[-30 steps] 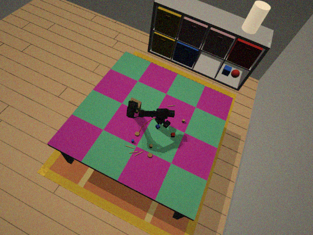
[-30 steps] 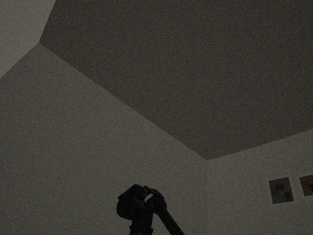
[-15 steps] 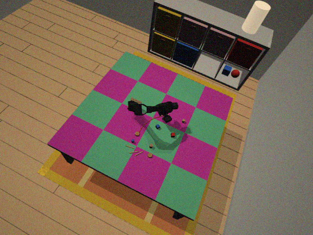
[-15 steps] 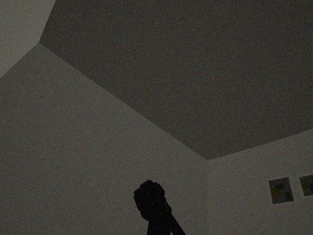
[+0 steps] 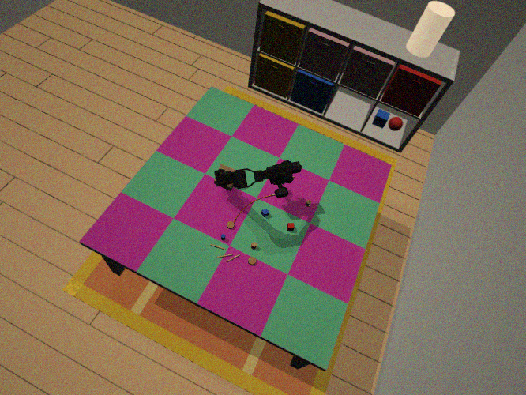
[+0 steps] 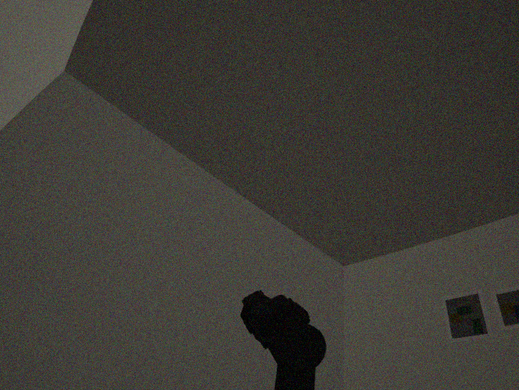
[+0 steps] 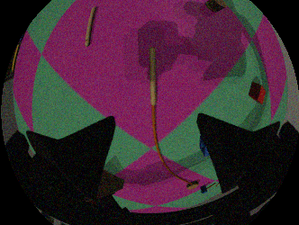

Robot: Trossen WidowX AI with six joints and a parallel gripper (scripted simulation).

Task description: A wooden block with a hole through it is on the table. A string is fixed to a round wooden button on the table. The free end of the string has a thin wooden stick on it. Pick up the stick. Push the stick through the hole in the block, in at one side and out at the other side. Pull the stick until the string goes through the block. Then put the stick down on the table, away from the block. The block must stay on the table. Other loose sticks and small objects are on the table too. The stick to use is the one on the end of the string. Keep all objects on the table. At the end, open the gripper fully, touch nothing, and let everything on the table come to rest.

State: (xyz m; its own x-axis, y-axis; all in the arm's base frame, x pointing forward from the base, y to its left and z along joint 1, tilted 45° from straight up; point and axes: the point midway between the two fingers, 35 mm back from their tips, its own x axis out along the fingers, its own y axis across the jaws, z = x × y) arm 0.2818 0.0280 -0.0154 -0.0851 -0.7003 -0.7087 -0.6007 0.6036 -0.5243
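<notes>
Above the checkered table [image 5: 170,246], fingers spread apart; beyond, shelf cubbies holding colored bins [image 5: 314,91], a red ball [image 5: 395,123].

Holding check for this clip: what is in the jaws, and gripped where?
Nothing is held: the jaws stand wide apart, and the stick with the string lies beyond them.

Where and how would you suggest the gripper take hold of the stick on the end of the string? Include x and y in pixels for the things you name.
I'd grip the stick [image 7: 153,83] around its middle, from above, fingers across its long sides: it lies flat, thin and straight, the string [image 7: 156,135] leaving one end.
</notes>
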